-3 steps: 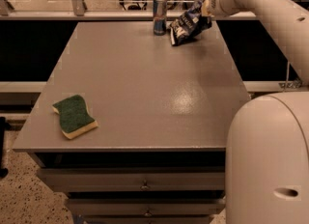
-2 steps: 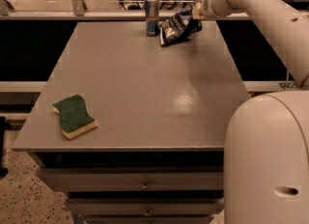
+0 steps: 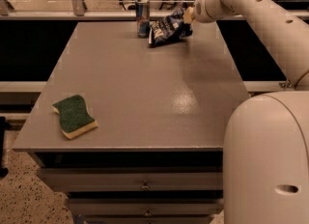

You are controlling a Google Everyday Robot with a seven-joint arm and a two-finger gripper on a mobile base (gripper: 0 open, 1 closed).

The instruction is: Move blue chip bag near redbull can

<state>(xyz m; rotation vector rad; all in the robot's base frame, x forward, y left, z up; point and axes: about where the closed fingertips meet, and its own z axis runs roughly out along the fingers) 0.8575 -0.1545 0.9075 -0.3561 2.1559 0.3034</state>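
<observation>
The blue chip bag, dark navy foil with white lettering, lies at the far edge of the table. Its left end touches the redbull can, a slim silver-and-blue can standing upright just left of it. My gripper is at the bag's upper right corner, which is lifted up into it. The gripper is opening at that corner. The white arm reaches in from the right.
A green-and-yellow sponge lies near the table's front left corner. A railing with glass runs behind the far edge. My white base fills the lower right. Drawers sit under the tabletop.
My gripper has moved left along the far edge with the bag. The bag met the can, and the can has slid left with it. The sponge has not moved.
</observation>
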